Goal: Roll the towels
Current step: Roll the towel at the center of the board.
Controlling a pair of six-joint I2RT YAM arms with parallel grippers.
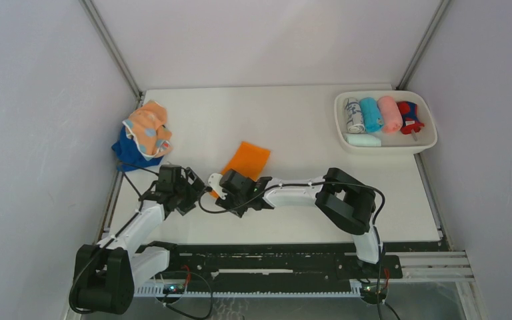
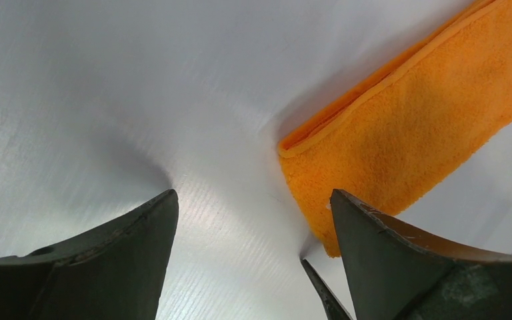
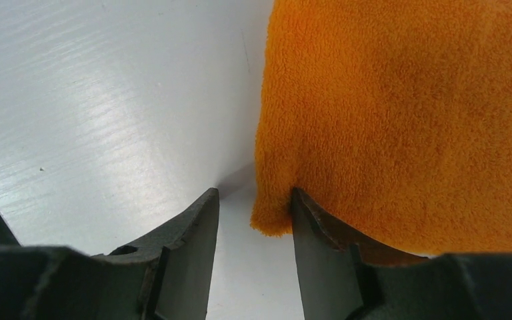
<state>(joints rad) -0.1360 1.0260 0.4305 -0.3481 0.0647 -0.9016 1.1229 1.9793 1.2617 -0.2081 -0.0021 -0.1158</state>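
Only my wrist views show it — right gripper [image 3: 253, 220] half-parted, orange towel [image 3: 407, 120] corner in its gap, ungripped; left gripper [image 2: 253, 227] gapes beside; overhead, arms [image 1: 293, 193] hide that.

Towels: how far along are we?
Done: turquoise roll, pink roll and others sit in the tray. In hand: orange towel lies flat, left gripper and right gripper open at its near edge. To do: peach spotted towel and dark blue towel, heaped unrolled.
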